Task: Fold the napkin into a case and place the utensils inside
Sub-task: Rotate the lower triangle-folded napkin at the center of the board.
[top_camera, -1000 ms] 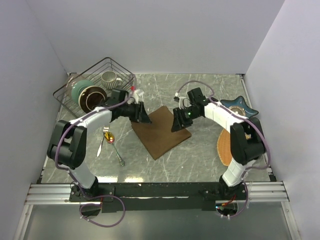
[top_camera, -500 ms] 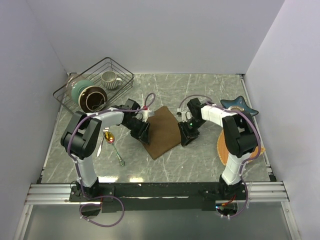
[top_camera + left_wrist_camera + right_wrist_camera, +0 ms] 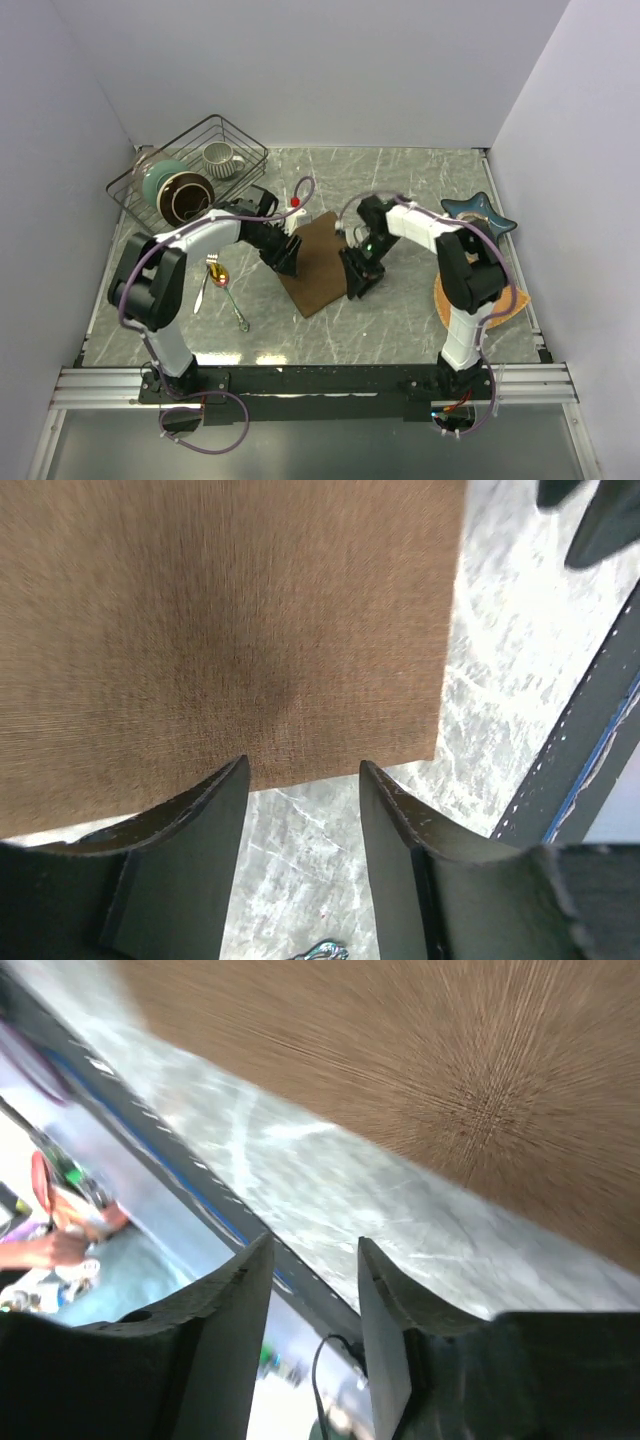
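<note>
Dark-brown napkin flat between left tool and right tool

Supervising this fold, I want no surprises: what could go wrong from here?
The right claw is open over bare table, short of the napkin edge; closing there could miss the cloth. The left claw straddles just the edge, so its grip may slip. The left arm lies close to the spoon and could knock it.

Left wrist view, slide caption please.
Open black fingers at the edge of a dark-brown cloth napkin on a marble table.
</note>
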Available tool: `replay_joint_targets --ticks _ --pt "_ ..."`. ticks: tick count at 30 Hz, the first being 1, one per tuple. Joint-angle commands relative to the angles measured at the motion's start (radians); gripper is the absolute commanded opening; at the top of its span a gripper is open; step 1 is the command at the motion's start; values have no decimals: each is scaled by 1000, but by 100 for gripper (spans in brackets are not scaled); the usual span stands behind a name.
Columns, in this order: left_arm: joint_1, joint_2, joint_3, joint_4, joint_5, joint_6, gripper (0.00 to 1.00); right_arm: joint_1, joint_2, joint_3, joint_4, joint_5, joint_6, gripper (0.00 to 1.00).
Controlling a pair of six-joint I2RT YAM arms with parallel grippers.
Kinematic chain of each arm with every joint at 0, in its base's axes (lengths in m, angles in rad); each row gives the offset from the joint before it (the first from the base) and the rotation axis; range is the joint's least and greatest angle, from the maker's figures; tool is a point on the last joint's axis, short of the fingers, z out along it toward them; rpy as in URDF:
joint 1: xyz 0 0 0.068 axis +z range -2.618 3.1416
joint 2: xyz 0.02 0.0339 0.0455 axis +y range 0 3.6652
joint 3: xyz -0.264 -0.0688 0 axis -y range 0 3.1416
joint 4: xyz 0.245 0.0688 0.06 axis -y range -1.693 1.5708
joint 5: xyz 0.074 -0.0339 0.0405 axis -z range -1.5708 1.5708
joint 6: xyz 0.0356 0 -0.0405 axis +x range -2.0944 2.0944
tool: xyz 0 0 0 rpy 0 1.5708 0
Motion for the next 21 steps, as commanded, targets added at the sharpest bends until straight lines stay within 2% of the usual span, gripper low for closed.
replay_joint_targets --ticks 1,5,11,16,21 --pt "-6 -85 -36 74 26 26 55 -59 -137 138 35 18 12 49" --pt "-13 -62 -32 116 -68 -29 56 -63 -24 221 105 185 27 48" --pt "-14 8 13 111 -146 -59 54 -60 89 282 148 309 16 42" --pt "-14 56 16 105 -171 -17 54 -37 87 155 158 330 3 40" --pt "-16 76 7 85 -160 18 55 12 33 5 163 271 24 40"
